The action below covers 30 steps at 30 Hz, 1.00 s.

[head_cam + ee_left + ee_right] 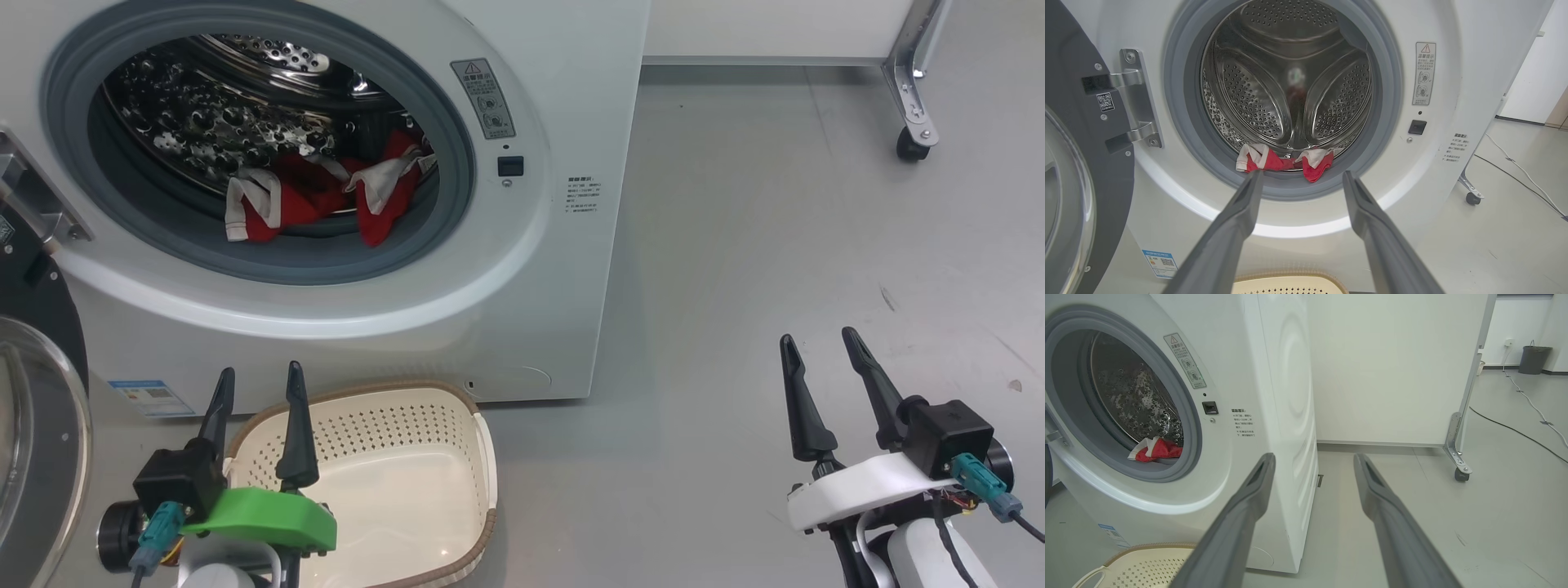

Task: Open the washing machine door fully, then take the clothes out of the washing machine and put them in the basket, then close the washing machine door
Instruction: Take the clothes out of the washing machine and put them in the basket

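The white washing machine (563, 269) stands with its door (33, 408) swung wide to the left, the door's black rim and glass bowl at the left edge of the left wrist view (1069, 196). Red and white clothes (326, 200) lie at the front of the steel drum, over the grey gasket (1286, 161) (1155, 450). The cream basket (465, 408) sits on the floor before the washer, with nothing in it. My left gripper (258, 377) hangs open over the basket's left rim. My right gripper (819, 341) is open above bare floor to the right of the washer.
A white panel on a metal leg with a castor (910, 147) stands behind and to the right of the washer. A cable (1515, 430) runs across the grey floor further right, near a dark bin (1534, 359).
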{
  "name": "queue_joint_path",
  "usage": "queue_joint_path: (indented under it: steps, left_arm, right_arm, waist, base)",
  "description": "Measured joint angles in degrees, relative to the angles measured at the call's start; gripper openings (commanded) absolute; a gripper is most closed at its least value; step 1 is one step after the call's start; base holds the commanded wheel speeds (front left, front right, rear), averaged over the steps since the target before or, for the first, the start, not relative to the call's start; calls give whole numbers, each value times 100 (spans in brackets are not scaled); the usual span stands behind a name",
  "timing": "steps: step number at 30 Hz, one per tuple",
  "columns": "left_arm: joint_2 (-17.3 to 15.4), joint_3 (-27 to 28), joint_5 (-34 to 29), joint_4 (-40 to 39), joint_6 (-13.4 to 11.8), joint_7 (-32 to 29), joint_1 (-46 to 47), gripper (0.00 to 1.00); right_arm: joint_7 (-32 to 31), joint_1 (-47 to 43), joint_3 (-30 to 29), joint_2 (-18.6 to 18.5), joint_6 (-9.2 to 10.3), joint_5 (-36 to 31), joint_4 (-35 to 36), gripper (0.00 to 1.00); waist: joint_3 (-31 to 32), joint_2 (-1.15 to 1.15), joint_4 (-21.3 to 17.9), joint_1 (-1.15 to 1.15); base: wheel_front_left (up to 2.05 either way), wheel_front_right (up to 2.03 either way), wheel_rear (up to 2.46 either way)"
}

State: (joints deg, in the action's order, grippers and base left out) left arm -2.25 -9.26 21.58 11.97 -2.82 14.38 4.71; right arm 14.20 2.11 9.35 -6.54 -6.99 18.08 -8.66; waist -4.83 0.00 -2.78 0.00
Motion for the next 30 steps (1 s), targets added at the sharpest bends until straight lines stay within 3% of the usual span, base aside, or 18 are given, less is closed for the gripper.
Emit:
queue_joint_path:
  steps: [18,28,30]
  left_arm:
    - [-79,115,-309,-145,-201,-54,47,100]
    - [-266,521,-343,-375,-299,-392,979,100]
    - [-428,590,-434,-374,-313,-515,1205,100]
  right_arm:
    - [1,57,108,1,0,-3,203,100]
    - [9,396,309,77,0,58,381,100]
    - [9,476,355,82,0,92,412,100]
  waist:
    - [-679,0,-254,0]
    - [-1385,0,-605,0]
    - [-1537,0,-689,0]
  base:
    - [0,0,0]
    - [0,0,0]
    - [0,0,0]
